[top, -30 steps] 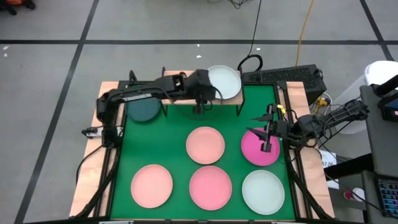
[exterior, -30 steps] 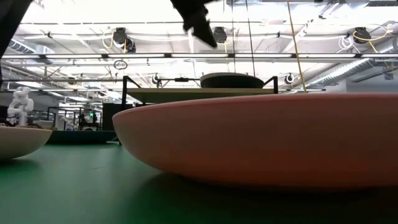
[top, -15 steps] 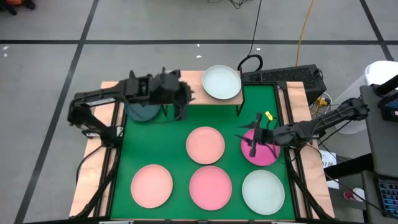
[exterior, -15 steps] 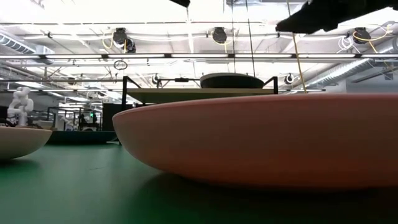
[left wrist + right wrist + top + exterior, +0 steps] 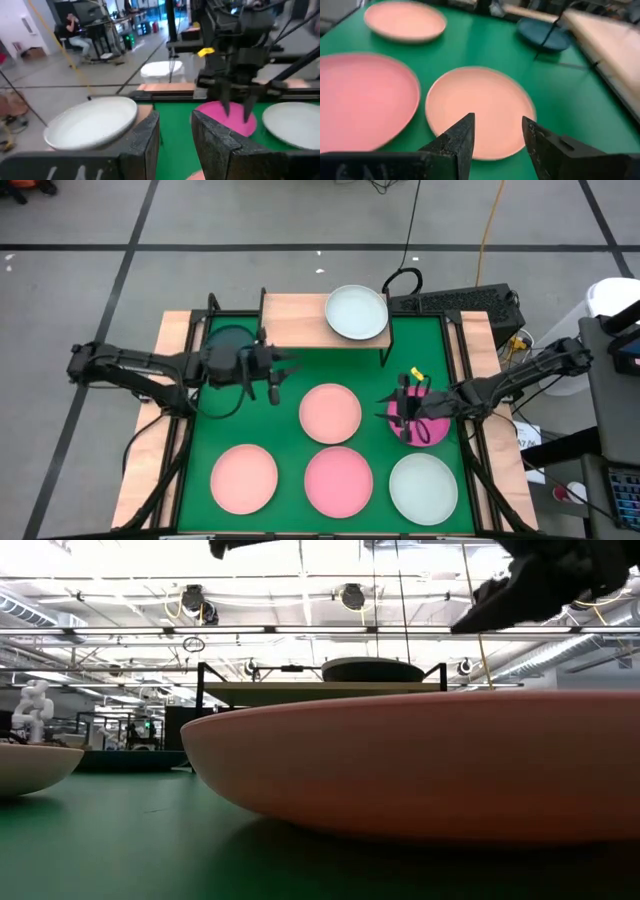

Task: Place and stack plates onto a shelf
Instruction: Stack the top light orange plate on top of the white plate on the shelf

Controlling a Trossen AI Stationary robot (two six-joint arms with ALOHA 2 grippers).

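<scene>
Nearest me on the green mat (image 5: pixel 290 455) lies a row of three plates: a light pink plate (image 5: pixel 243 478) at the near left, a deeper pink plate (image 5: pixel 338 480) in the middle, and a pale white plate (image 5: pixel 423 487) at the near right; none of them touches another.

Farther in, a second light pink plate (image 5: pixel 330 412) sits at the middle of the mat; to its right lies the magenta plate (image 5: pixel 432 430), and my right gripper (image 5: pixel 406 417) hangs over that plate's left part with its fingers spread and nothing between them; in my right wrist view the two dark fingers (image 5: pixel 455 142) stand apart over the middle pink plate (image 5: pixel 480 111), with the deeper pink one (image 5: pixel 365 100) beside it.

My left gripper (image 5: pixel 274 377) hovers over bare mat left of the middle plate, just in front of the shelf (image 5: pixel 295 322); its fingers are parted and empty, and in my left wrist view they (image 5: pixel 147 137) frame green mat, with the magenta plate (image 5: pixel 235 120) and the other gripper (image 5: pixel 235 102) to the right.

Farthest, the light-wood shelf on black legs stands along the far edge; a pale mint-white plate (image 5: pixel 357 312) rests on its right end, overhanging the far edge a little; a dark teal plate (image 5: pixel 230 340) lies on the mat left of the shelf, partly hidden by my left arm; the shelf's left half is bare wood.
</scene>
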